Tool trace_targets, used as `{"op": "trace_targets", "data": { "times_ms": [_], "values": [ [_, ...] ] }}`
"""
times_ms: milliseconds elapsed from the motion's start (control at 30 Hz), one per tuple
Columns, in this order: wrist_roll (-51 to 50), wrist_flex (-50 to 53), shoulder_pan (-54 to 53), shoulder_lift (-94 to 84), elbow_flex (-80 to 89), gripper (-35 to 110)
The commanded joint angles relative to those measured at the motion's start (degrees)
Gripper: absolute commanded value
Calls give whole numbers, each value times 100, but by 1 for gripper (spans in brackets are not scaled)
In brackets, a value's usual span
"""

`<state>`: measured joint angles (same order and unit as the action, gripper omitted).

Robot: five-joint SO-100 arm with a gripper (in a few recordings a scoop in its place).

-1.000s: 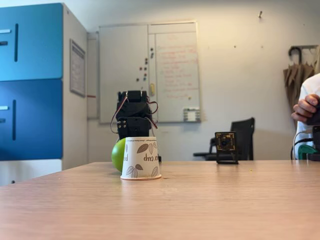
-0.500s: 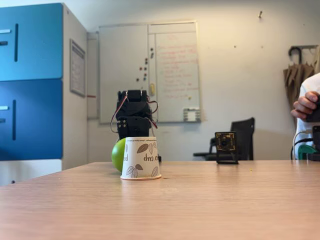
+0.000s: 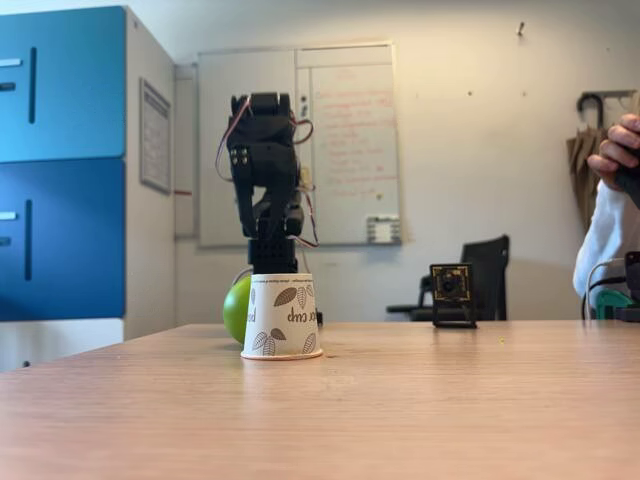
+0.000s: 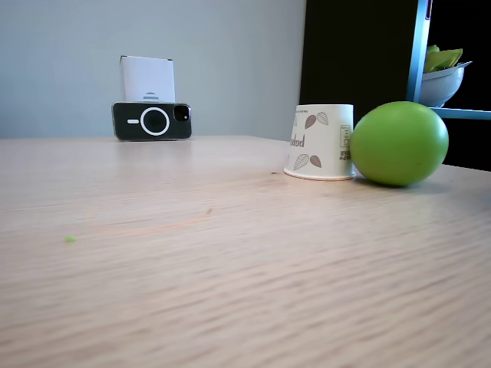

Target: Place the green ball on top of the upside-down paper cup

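your smooth lime-green ball point(image 4: 400, 143) on wooden table point(image 4: 230, 253), right of inverted leaf-print white paper cup point(image 4: 321, 142), black arm point(image 3: 267, 180) raised behind, finger opening cannot be told

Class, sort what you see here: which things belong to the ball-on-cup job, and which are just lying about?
Job: green ball, upside-down paper cup, black robot arm.

Lying about: phone, small camera board, whiteboard, blue cabinet, chair.

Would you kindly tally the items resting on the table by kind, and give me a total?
Green ball: 1
Upside-down paper cup: 1
Phone lying on its side: 1
Small camera on a stand: 1
White box: 1
Total: 5
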<state>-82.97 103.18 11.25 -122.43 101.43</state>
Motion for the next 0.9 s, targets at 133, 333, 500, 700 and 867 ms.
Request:
{"op": "trace_targets", "data": {
  "times_ms": [133,333,500,700,867],
  "values": [
    [-9,-554,378,940,-325,44],
    [-9,-1195,475,1503,-325,52],
    [-35,-1485,475,1925,-299,53],
    [-44,-1872,475,2312,-79,53],
    [-44,-2180,404,2505,193,54]
  ]
}}
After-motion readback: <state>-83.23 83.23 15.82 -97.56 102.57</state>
